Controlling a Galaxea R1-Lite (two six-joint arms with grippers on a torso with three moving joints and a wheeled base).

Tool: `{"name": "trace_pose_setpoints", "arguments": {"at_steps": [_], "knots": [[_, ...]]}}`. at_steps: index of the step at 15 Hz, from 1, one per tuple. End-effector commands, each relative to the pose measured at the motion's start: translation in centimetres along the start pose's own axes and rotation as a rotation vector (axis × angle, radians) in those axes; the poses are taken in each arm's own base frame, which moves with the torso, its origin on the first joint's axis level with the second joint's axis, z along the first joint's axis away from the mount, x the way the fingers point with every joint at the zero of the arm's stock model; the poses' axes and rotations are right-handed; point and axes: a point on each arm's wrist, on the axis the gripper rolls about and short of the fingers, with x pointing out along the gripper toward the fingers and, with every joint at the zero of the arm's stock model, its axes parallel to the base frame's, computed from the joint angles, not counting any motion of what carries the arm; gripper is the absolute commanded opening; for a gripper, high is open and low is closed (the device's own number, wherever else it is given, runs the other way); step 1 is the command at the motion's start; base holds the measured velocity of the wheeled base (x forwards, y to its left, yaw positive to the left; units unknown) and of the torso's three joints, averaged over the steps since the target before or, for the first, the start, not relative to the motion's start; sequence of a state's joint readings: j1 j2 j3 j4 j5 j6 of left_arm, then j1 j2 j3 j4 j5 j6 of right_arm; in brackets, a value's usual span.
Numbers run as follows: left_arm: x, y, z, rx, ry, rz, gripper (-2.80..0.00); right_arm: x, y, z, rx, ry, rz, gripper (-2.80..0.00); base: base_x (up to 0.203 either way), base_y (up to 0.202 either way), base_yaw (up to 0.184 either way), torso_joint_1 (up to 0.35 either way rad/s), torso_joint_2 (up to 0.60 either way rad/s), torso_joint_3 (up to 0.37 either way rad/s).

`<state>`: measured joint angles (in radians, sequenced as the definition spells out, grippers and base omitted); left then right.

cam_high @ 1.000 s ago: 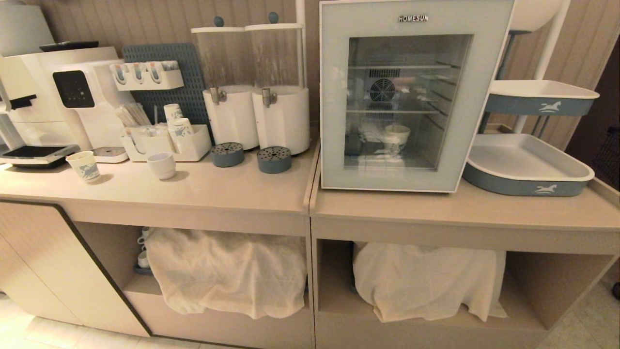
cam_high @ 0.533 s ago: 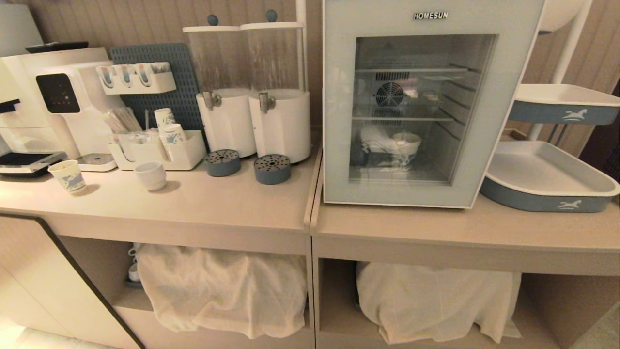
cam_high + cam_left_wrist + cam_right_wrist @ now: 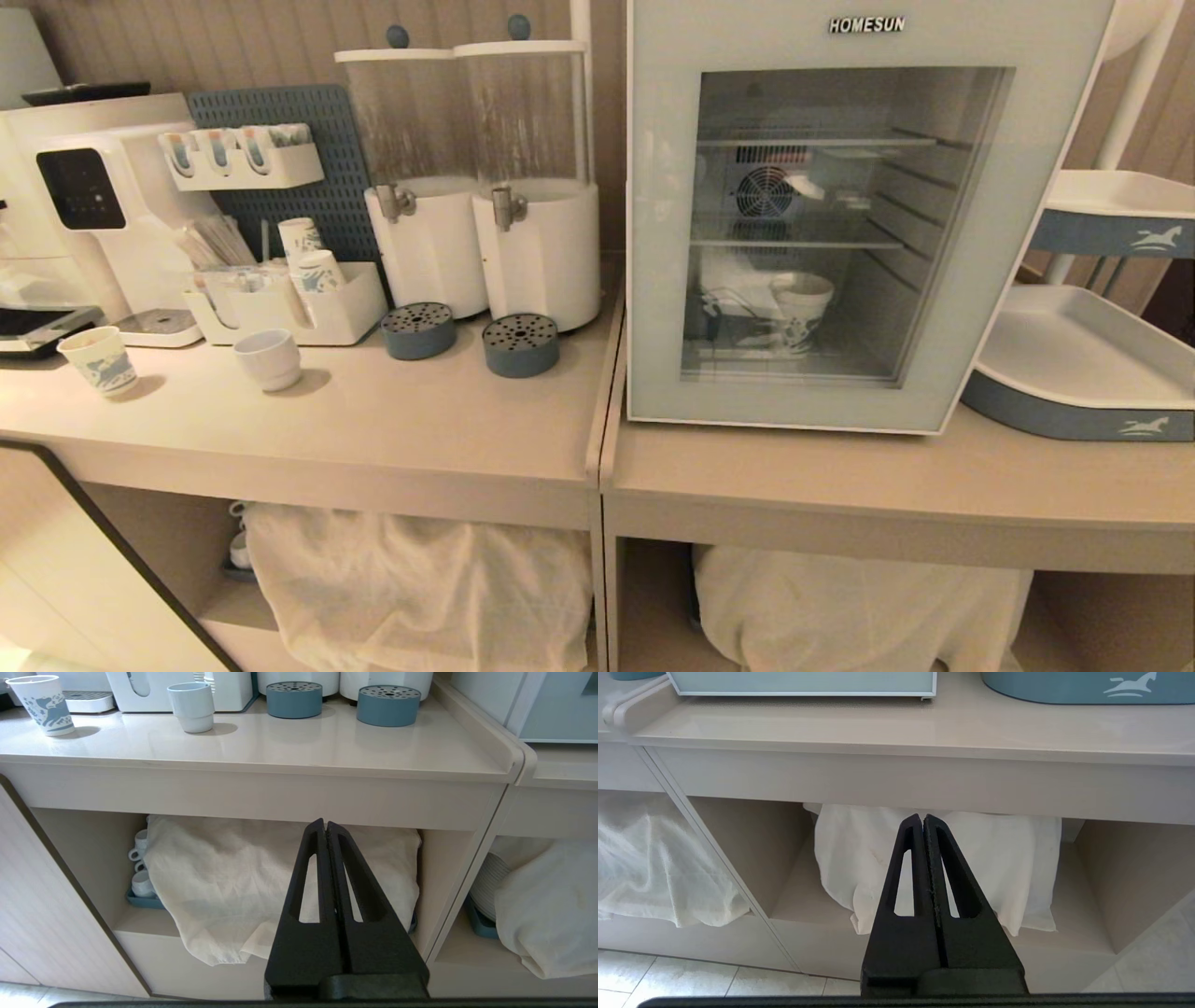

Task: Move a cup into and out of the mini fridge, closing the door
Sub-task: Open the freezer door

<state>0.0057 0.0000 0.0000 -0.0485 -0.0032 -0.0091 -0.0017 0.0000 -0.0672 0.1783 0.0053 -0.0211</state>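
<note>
Left gripper (image 3: 325, 828) and right gripper (image 3: 922, 822), both with fingers pressed together and empty, hang below the counter (image 3: 392, 425) edge before cloth-draped shelves. On the counter stands the mini fridge (image 3: 1018, 28), its door (image 3: 663, 280) closed; behind the glass, a cup (image 3: 799, 308) rests on the bottom level.

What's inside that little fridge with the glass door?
Through the closed door of the fridge a blue-patterned paper cup stands on the bottom level, below wire shelves and a small fan. Something white lies beside the cup; reflections hide what it is.
</note>
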Motion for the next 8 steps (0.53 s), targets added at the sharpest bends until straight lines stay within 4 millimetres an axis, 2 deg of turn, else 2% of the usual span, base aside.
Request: {"name": "trace_pose_setpoints", "arguments": {"at_steps": [1,5,8], "knots": [[0.12,0.00,-0.50,0.000,0.017,0.001,-2.80,0.01,0.00,0.00,0.000,0.002,0.001,-2.80,0.000,0.000,0.000,0.000,0.00,0.000],[0.12,0.01,-0.51,0.001,0.018,0.002,-2.80,0.01,0.00,0.00,0.000,0.002,0.001,-2.80,0.001,-0.016,0.000,0.000,0.00,0.000],[0.12,0.01,-0.51,0.001,0.018,0.002,-2.80,0.01,0.00,0.00,0.000,0.002,0.001,-2.80,0.000,-0.165,0.000,0.000,0.01,0.004]]}}
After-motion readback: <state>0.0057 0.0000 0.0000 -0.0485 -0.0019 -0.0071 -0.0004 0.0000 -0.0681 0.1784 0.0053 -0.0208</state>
